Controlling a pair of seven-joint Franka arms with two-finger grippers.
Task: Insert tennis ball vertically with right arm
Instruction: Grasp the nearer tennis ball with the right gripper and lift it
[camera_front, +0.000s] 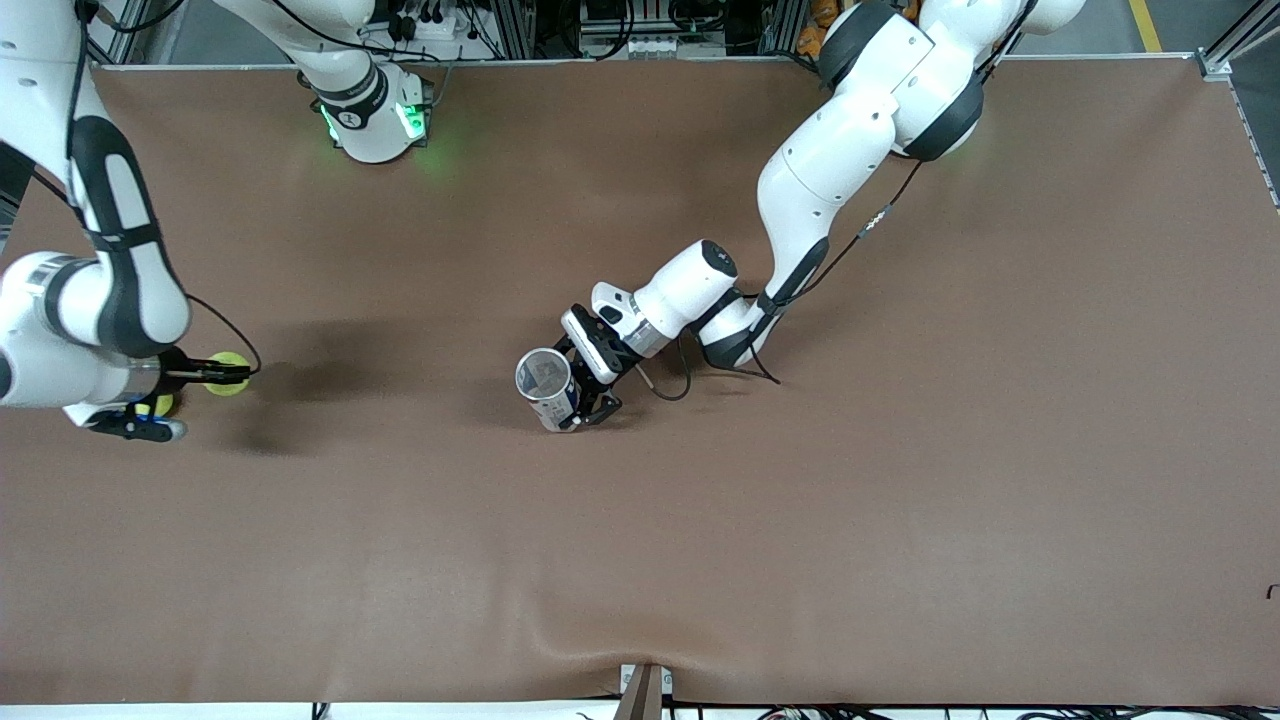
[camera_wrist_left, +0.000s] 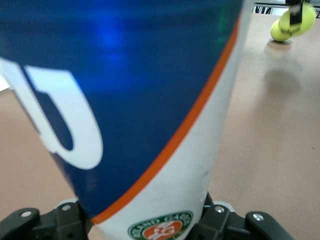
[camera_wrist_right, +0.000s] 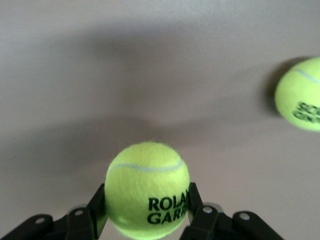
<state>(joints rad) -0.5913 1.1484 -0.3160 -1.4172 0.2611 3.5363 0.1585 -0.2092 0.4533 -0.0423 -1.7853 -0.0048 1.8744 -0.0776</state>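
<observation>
The ball (camera_front: 228, 373) sits clamped between the fingers of the right gripper (camera_front: 222, 374) at the right arm's end of the brown table (camera_front: 900, 500), seen in the front view with its shadow spread on the cloth beside it. A second ball (camera_front: 160, 405) peeks out from under the same arm's wrist, close by. Near the middle of the table the left gripper (camera_front: 578, 392) is closed on a can (camera_front: 548, 388) with a blue and white wall, its round open mouth turned up toward the camera and the can leaning slightly. In the left wrist view the can (camera_wrist_left: 130, 100) fills nearly the whole picture: blue field, white lettering, an orange stripe and a round green and orange badge low down, with the black fingers (camera_wrist_left: 220, 220) pressed against either side of it; the held ball (camera_wrist_left: 295, 22) shows small in a corner, above the table. In the right wrist view the ball (camera_wrist_right: 147, 189), printed with black letters, is grasped between the two black fingers (camera_wrist_right: 97, 212), clear of the table, and the second ball (camera_wrist_right: 299, 95) lies on the cloth well apart from it.
</observation>
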